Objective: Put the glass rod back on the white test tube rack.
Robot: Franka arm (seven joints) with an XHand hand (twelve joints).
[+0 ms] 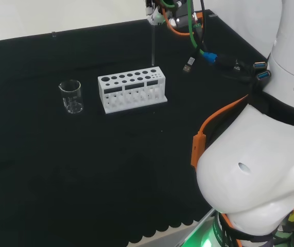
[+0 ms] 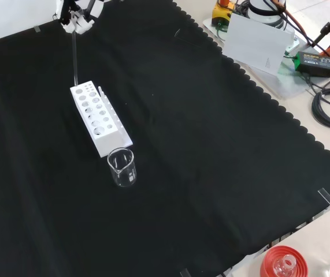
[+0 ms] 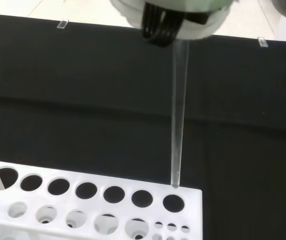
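The hand (image 1: 159, 13) sits at the top of the head view, its fingers shut on the upper end of a clear glass rod (image 1: 152, 46) that hangs straight down. In the front view the hand (image 2: 75, 17) holds the rod (image 2: 74, 55) above the far end of the white test tube rack (image 2: 98, 118). The rod's lower tip (image 3: 175, 185) hovers just over the rack's end hole (image 3: 173, 203) in the wrist view, slightly off its edge. The rack (image 1: 132, 88) stands on the black cloth.
A clear glass beaker (image 1: 71, 96) stands left of the rack in the head view, and in the front view this beaker (image 2: 122, 167) is just in front of it. A red ribbed stand (image 2: 283, 262) lies at the bench's near edge. Cables (image 1: 203, 51) hang by the wrist.
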